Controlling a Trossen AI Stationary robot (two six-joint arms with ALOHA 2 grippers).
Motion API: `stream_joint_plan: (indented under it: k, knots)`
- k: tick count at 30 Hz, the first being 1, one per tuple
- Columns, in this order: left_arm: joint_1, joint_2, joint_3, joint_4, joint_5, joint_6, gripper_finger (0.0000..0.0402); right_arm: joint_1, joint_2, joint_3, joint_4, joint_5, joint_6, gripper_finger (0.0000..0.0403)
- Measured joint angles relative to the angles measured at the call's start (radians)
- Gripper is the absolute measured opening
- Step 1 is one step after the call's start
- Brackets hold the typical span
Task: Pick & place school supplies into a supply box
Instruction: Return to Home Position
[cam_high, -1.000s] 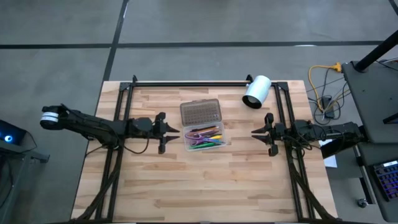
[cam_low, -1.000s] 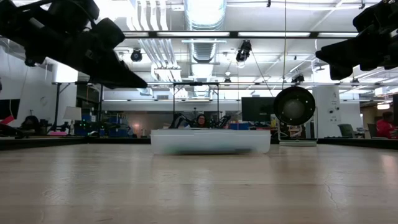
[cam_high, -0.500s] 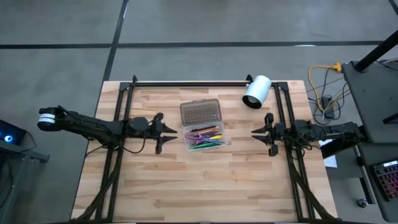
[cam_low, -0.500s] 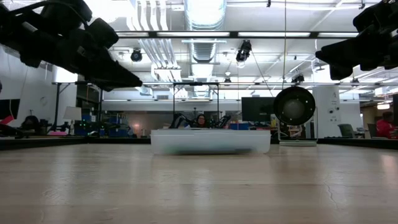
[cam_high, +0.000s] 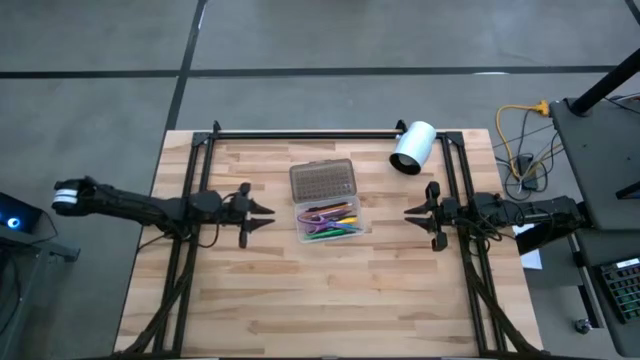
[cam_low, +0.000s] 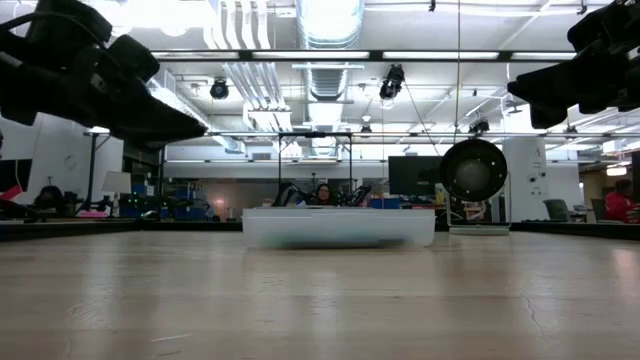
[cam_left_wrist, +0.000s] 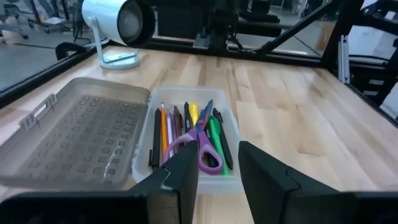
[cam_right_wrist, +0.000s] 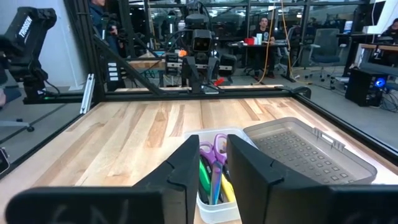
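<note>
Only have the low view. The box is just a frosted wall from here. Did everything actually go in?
Observer: Yes. The left wrist view shows the pens inside the supply box, with the purple scissors on top of them.
Operator: Lid?
Observer: The lid is open, laid flat against the box's far side.
Operator: Pincers holding anything?
Observer: No. The left pincer and right pincer are both open and empty, one on each side of the box and apart from it.
</note>
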Motion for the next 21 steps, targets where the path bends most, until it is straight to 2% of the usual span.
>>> stream_joint_plan:
  k: [8, 21]
  knots:
    - [0.0, -0.101, -0.053, -0.002, 0.001, -0.021, 0.0099, 0.0, 0.0, 0.0, 0.0, 0.0, 0.0, 0.0082]
    - [0.0, -0.24, -0.077, -0.013, 0.087, -0.022, 0.0099, 0.0, 0.0, 0.0, 0.0, 0.0, 0.0, 0.0069]
